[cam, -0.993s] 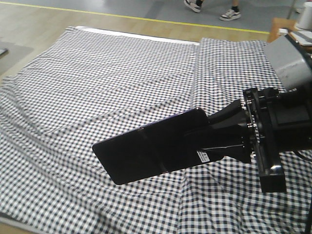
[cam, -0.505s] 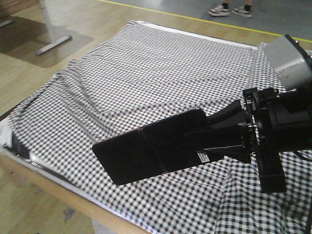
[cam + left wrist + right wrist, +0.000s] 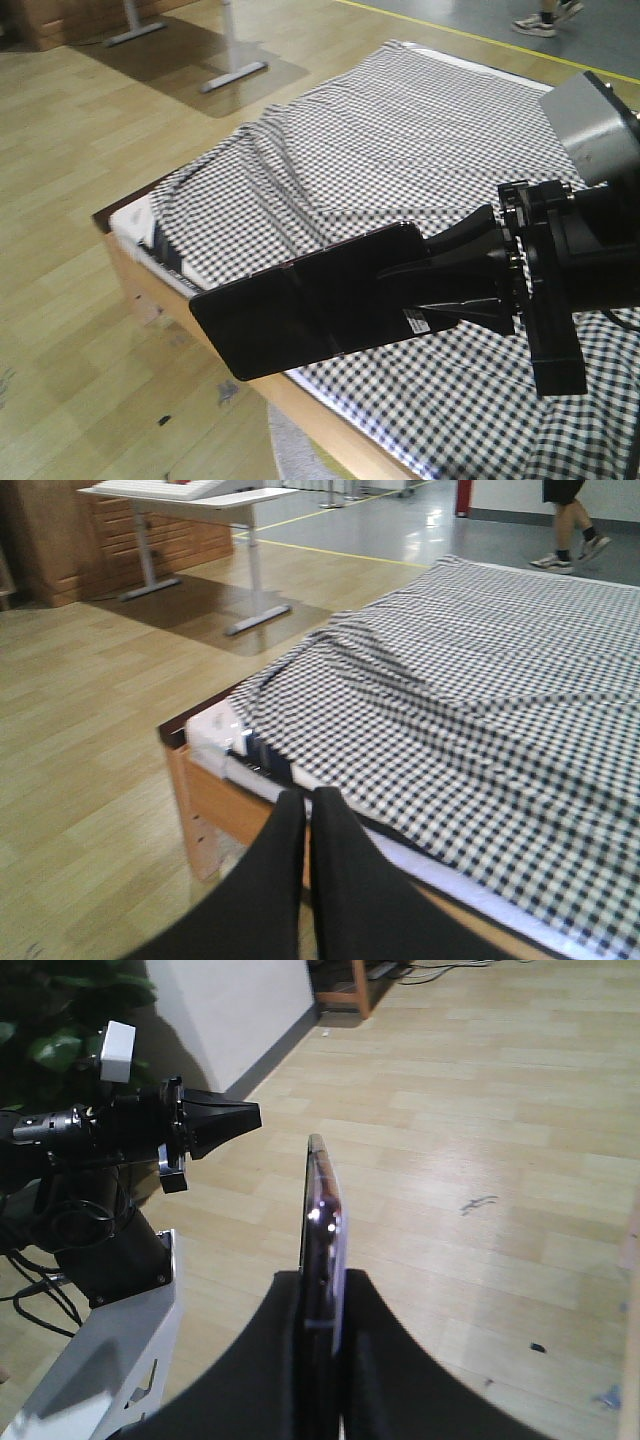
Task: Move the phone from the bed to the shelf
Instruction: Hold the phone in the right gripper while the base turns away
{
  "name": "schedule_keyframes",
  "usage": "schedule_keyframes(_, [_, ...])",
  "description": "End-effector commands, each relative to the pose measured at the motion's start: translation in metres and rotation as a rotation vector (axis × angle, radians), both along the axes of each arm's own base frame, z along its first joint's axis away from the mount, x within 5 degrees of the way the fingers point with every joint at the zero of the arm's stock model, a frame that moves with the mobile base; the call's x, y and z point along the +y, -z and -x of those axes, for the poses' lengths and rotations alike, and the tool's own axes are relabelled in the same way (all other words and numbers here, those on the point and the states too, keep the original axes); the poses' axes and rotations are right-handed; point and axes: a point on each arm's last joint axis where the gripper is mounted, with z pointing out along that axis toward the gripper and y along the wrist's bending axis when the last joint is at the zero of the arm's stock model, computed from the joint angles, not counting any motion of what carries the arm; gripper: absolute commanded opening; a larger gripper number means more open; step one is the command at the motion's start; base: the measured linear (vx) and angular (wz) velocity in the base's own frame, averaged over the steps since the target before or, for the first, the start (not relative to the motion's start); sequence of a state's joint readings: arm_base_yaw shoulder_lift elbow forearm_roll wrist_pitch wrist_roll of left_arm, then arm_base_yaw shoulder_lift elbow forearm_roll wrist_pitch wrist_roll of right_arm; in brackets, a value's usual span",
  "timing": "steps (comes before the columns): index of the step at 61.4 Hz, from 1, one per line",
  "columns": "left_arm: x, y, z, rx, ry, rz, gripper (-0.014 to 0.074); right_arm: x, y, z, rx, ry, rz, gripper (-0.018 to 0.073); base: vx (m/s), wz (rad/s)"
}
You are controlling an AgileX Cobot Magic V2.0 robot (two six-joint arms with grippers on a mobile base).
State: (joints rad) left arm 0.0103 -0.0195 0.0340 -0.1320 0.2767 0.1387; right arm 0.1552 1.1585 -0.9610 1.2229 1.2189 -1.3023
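We hold phone (image 3: 290,320) in right gripper (image 3: 398,290), jaws clamped on one short end. Long axis runs straight out from fingertips, above bed (image 3: 420,130) edge. Left gripper (image 3: 306,815) closed, empty. Shelf unseen.

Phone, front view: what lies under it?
Checked bed and its wooden edge, with plank floor beyond. The stretch of edge directly behind the phone is covered.

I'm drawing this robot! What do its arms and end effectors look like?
Both are matte black, each with two wedge-shaped fingers tapering to a tip. The right end effector has a grey rounded housing behind it. The left end effector has a small white box on top, with black cables looping below its arm.
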Motion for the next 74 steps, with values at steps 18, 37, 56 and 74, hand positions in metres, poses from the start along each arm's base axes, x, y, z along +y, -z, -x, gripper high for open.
schedule_keyframes(18, [0.0006,-0.006,-0.0008,-0.075,-0.007,0.011,0.0001,0.0024,-0.0193,0.0103,-0.009,-0.057,-0.104,-0.0001,-0.11,0.43])
schedule_keyframes(37, [0.0006,-0.006,-0.0008,-0.075,-0.007,0.011,0.0001,0.0024,-0.0193,0.0103,-0.009,-0.057,-0.104,-0.0001,-0.1,0.4])
schedule_keyframes(56, [0.0006,-0.006,-0.0008,-0.075,-0.007,0.011,0.0001,0.0024,-0.0193,0.0103,-0.009,-0.057,-0.104,-0.0001,-0.1,0.42])
schedule_keyframes(74, [0.0006,-0.006,-0.0008,-0.075,-0.007,0.011,0.0001,0.0024,-0.0193,0.0103,-0.009,-0.057,-0.104,-0.0001,-0.09,0.39])
